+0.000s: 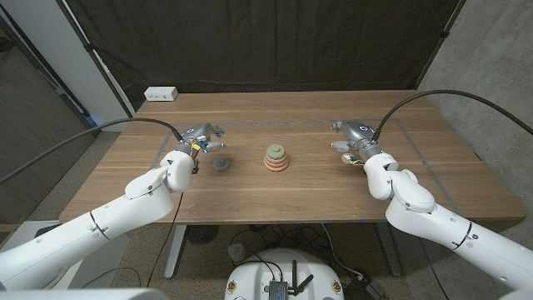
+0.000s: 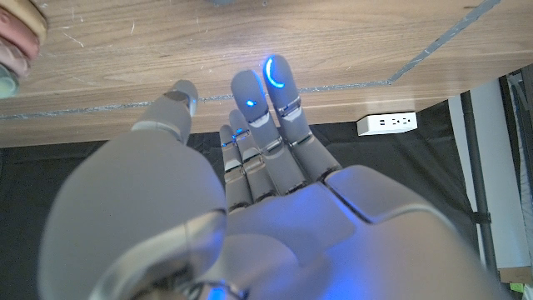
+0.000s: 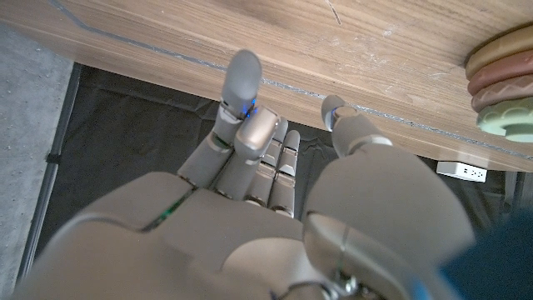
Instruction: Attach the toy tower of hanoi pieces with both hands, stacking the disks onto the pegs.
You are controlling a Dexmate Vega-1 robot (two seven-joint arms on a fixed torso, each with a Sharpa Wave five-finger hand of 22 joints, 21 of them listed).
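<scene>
A small stack of disks (image 1: 276, 157) stands at the table's middle, a green one on top of pink and tan ones; it also shows as the stack (image 2: 17, 42) and the stack (image 3: 504, 79) in the wrist views. A single dark grey disk (image 1: 221, 165) lies to its left. My left hand (image 1: 202, 138) hovers just behind and left of that grey disk, and its fingers (image 2: 266, 108) are partly curled with nothing in them. My right hand (image 1: 354, 137) is well to the right of the stack, its fingers (image 3: 241, 92) also partly curled and holding nothing.
A white power strip (image 1: 161, 94) lies at the table's (image 1: 433, 175) back left corner. A thin line (image 1: 250, 123) is marked on the tabletop around the work area. Black curtains hang behind the table.
</scene>
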